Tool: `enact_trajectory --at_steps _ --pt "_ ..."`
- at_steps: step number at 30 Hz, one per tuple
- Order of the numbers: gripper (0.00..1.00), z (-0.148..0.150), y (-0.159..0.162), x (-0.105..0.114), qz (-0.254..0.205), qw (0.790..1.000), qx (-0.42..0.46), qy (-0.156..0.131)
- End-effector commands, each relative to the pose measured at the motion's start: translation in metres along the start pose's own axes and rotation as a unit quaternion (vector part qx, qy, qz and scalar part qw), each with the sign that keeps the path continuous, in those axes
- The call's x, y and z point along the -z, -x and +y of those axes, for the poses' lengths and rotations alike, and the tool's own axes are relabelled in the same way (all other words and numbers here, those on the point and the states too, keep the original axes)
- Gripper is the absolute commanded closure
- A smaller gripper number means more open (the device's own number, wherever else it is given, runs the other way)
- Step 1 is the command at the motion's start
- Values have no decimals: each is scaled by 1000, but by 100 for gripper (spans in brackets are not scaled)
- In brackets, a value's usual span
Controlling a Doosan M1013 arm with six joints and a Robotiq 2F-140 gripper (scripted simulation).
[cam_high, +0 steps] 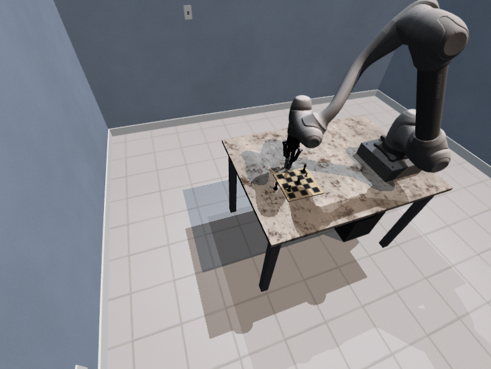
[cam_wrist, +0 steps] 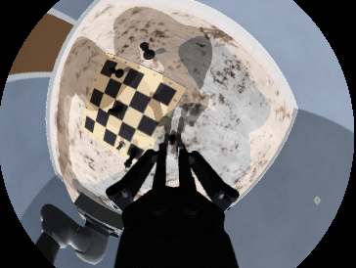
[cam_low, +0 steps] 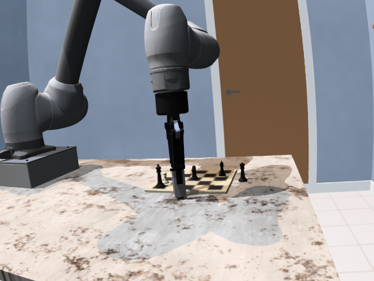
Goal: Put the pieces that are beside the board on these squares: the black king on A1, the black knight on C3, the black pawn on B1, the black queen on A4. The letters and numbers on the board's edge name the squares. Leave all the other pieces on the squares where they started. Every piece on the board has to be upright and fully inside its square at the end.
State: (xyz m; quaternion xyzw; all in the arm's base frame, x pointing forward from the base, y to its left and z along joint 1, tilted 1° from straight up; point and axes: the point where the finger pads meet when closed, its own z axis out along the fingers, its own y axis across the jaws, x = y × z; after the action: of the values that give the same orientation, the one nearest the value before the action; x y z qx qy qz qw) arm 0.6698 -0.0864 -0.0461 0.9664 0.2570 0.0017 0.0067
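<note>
Gripper (cam_low: 179,193) was kept narrowly spread around the black pawn (cam_wrist: 170,139), at 6 o'clock of the board (cam_low: 223,189); pawn could easily be tipped by an off-centre finger.

One chessboard (cam_low: 205,190). Four black pieces (cam_low: 159,177) upright in the exterior view. One small white piece (cam_low: 165,178) near the board's corner. One marbled table (cam_low: 150,241), one grey arm (cam_low: 178,45), one gripper (cam_low: 180,194), one brown door (cam_low: 259,75).
</note>
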Motion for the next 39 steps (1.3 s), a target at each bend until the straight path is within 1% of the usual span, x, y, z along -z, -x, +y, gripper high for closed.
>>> enact_trajectory --at_steps 1,9,10,39 --pt "80 0 0 0 0 1000 0 0" --pt "80 0 0 0 0 1000 0 0" --pt "100 0 0 0 0 1000 0 0" --pt "100 0 0 0 0 1000 0 0"
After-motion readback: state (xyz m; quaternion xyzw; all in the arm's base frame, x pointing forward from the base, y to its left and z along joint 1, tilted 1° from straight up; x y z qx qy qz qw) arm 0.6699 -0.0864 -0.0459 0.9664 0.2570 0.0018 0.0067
